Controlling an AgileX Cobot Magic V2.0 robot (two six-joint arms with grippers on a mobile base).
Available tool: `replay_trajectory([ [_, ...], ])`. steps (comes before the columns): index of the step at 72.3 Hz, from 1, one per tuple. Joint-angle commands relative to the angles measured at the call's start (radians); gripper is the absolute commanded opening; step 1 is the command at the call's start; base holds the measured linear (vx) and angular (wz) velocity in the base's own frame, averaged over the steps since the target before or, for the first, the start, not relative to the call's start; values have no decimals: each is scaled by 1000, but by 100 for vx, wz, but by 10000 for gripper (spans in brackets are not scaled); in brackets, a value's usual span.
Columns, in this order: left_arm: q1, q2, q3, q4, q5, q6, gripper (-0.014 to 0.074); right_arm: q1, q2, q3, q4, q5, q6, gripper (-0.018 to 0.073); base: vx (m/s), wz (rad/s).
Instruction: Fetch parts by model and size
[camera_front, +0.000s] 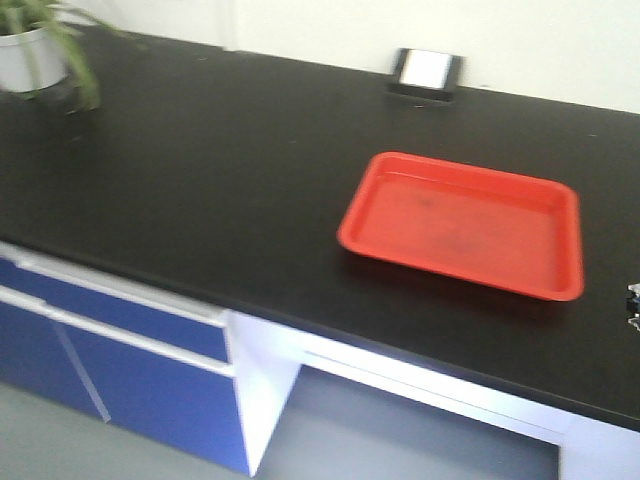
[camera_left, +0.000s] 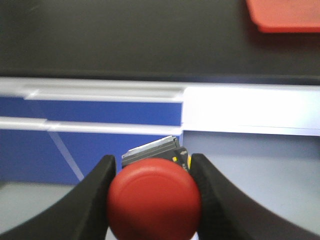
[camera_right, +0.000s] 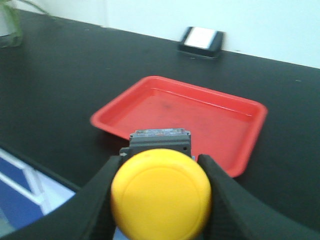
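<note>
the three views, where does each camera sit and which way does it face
Exterior front-facing: above the black counter, looking down at the red tray; no arm clearly shows.
Left wrist-mounted: behind the left pincer, facing the blue cabinet front below the counter edge; the pincer grips the red-capped switch.
Right wrist-mounted: behind the right pincer, facing across the tray; the pincer grips the yellow-capped switch.
Shared: all three show the tray; front and right also show the box by the wall.
</note>
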Motion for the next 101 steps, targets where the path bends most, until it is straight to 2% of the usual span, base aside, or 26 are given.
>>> replay_trajectory([
  [1,-2,9,-25,-3,-66,-2,-6,-4,7,-29,-10,-82,-6,-10,17,-66],
  [47,-2,9,-25,-3,-66,-2,-6,-4,7,-29,-10,-82,-6,-10,14,-51],
  [101,-2,9,-25,-3,-66,-2,-6,-4,7,-29,-10,-83,-6,-10,7,-4],
])
